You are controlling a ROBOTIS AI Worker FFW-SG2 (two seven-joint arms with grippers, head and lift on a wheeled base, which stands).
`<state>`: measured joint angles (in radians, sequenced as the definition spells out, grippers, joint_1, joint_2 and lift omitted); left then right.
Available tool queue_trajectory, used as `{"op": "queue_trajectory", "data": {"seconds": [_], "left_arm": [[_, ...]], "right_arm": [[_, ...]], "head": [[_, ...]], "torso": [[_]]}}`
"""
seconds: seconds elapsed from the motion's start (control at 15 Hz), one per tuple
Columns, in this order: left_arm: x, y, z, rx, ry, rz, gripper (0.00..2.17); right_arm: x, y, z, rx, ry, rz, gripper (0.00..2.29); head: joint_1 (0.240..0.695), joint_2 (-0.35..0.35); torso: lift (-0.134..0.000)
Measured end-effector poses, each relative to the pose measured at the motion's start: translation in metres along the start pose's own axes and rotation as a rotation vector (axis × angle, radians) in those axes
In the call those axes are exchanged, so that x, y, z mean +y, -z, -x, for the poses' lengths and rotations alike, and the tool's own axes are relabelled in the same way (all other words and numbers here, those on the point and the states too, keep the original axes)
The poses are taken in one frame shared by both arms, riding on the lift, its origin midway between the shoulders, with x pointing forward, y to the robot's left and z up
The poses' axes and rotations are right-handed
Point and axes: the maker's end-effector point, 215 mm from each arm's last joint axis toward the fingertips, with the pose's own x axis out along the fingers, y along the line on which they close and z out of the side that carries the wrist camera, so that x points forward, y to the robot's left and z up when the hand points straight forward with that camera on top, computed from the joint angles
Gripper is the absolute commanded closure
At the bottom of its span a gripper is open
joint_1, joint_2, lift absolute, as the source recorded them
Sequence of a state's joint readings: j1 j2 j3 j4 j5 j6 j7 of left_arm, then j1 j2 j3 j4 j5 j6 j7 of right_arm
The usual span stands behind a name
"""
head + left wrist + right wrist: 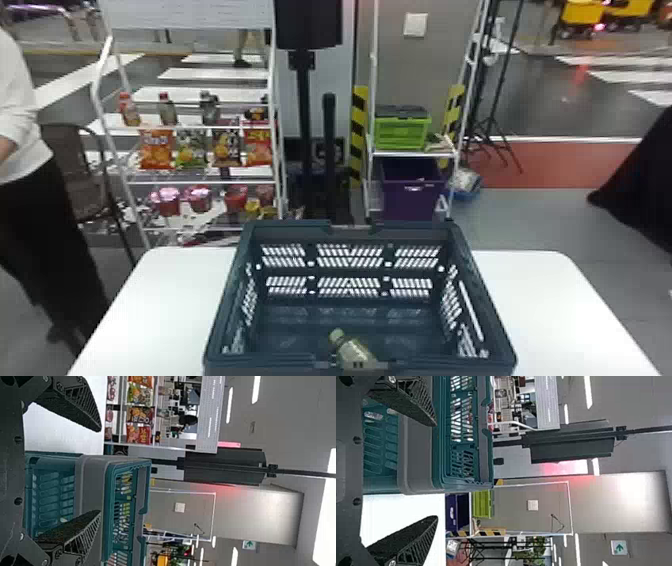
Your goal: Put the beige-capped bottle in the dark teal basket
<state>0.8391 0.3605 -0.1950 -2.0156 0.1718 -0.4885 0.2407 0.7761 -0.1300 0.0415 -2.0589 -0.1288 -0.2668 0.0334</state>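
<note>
And there's the beige-capped bottle (356, 351), down inside the dark teal basket (227, 305)! It sits by the near wall, about midway between the two side walls, slanting, with its beige cap (337, 334) pointing toward the far side and a little to the left. The near rim cuts across its lower end, so whether it lies flat or leans on that wall, I can't tell.

The basket itself stands upright on the white table (165, 300), right in the middle, between the rounded far left and far right corners, with white tabletop showing on either side of it.

Over to the grippers! The left gripper (100, 471), in the left wrist view, has its fingers spread well apart, one of them in front of the basket's outer wall. On the other side, the right gripper (436, 471) matches it in the right wrist view: fingers wide apart, one in front of the basket, the other in front of the white tabletop.

Beyond the table's far edge, on the left, a white rack (205, 183) carries bottles up top, snack bags below them and cups lower down. To the right, a lime-green crate (400, 134) sits above a purple bin (412, 197).
</note>
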Motion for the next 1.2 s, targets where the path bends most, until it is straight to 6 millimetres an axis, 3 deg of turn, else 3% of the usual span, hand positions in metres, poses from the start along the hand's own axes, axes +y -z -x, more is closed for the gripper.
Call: {"op": "queue_trajectory", "data": {"seconds": [1.2], "left_arm": [[-0.001, -0.002, 0.0, -0.002, -0.003, 0.004, 0.16]], "right_arm": [[-0.008, 0.0, 0.012, -0.009, 0.012, -0.001, 0.06]], "head": [[0.499, 0.0]], "torso": [[0.0]]}}
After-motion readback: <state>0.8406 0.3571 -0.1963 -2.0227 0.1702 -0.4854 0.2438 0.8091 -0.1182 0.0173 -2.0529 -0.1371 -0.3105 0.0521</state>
